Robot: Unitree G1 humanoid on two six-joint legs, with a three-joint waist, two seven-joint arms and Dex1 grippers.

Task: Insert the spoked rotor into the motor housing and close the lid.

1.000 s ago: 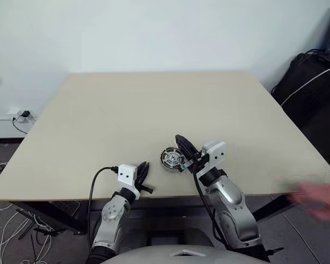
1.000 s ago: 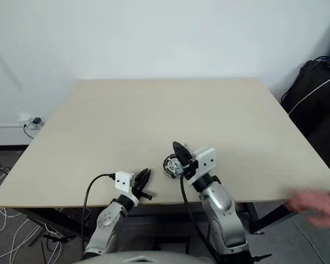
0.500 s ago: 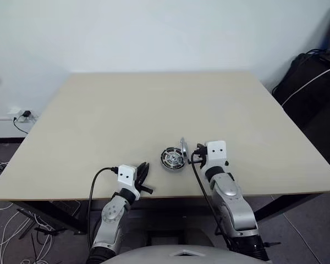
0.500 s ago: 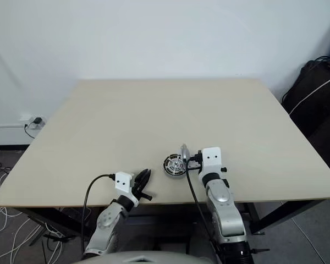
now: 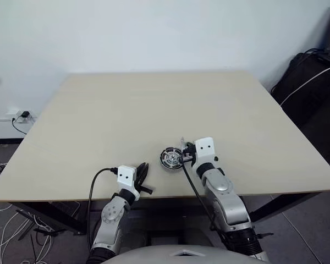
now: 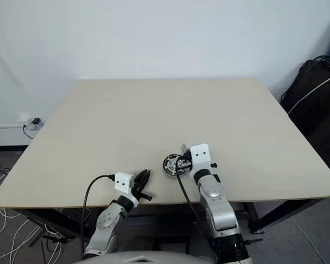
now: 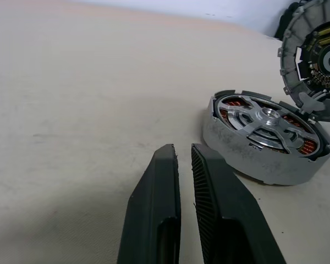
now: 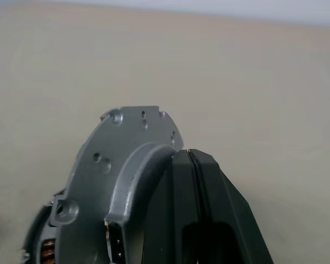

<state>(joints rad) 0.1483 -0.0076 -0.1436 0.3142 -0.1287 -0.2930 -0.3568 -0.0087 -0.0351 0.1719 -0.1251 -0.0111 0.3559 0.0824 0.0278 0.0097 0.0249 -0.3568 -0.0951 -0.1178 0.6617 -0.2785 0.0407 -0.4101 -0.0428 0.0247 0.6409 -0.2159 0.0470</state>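
1. Motor housing (image 5: 171, 158) sitting flat on the table (image 5: 154, 110), toward the near edge, a bit right of middle. Using that as the landmark for everything below.
2. Spoked rotor (image 7: 265, 123) already down inside the housing, silver spokes and hub facing up, copper windings peeking out around them.
3. Right gripper (image 5: 185, 155) just right of the housing, forearm reaching forward from the near edge, wrist angled slightly down. Fingers (image 8: 201, 187) pinched tight together on nothing, against the outer face of the lid (image 8: 113, 165).
4. Lid tilted, nearly on edge, hanging over the right side of the housing, not seated. Inner face with the connector bits turned toward the housing in the left wrist view.
5. Left gripper (image 5: 141, 175) well short of the housing, nearer the table's front edge and off to the left, pointing roughly level toward it. Fingers (image 7: 154, 203) squeezed nearly together, just a sliver between them, holding nothing.
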